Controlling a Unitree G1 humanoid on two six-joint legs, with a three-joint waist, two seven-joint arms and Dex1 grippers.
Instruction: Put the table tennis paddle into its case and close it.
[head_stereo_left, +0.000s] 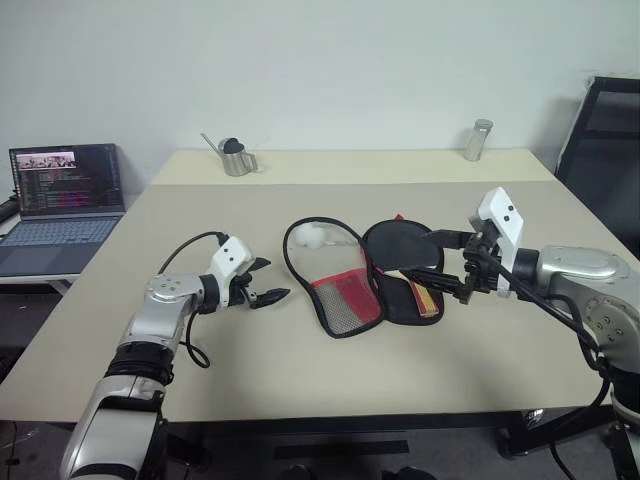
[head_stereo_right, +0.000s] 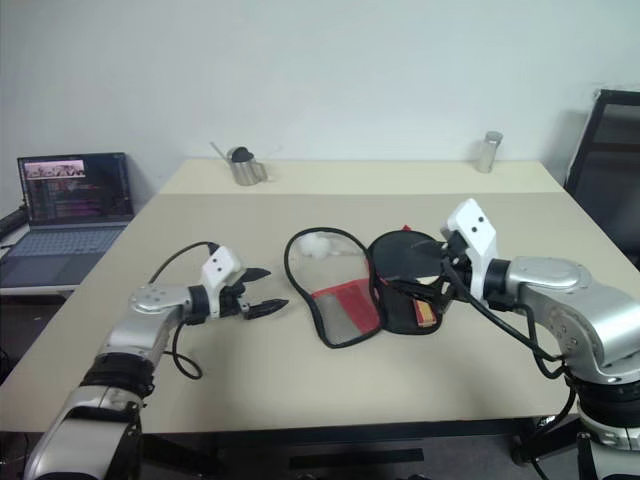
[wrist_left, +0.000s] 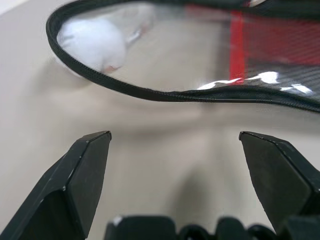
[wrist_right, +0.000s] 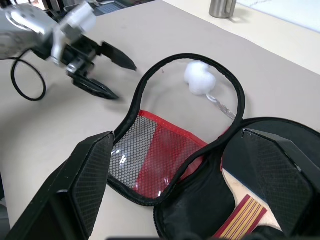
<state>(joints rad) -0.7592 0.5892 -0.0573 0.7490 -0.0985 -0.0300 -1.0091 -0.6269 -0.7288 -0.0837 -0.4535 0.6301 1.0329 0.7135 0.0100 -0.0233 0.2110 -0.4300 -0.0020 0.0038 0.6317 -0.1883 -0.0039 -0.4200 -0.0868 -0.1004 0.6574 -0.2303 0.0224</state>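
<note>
We saw the left pincer (head_stereo_left: 268, 283) hanging low over the desk (head_stereo_left: 300, 370) with its two black fingers spread apart and nothing between them, pointing right toward the case (head_stereo_left: 345, 300) and stopping just short of its near-left rim. In the left wrist view the zip edge of the case (wrist_left: 165, 92) ran across just beyond the fingertips (wrist_left: 95, 145), with bare desk between.

The right pincer (head_stereo_left: 440, 265) was also spread wide and empty, held above the right half of the case and pointing left.

The case lay opened flat near the middle of the desk. Its left flap showed a clear window, a mesh pocket and a red panel (wrist_right: 165, 150), with a small white ball (wrist_right: 200, 77) seen at its far end. The table tennis paddle (wrist_right: 245, 212) lay in the right half, its black face on the black lining and its light wooden handle with red stripes pointing toward the near edge.

Farther off we saw a metal cup (head_stereo_left: 237, 160) and a metal cylinder (head_stereo_left: 478, 140) on the far desk, and an open laptop (head_stereo_left: 60, 205) at the left.
</note>
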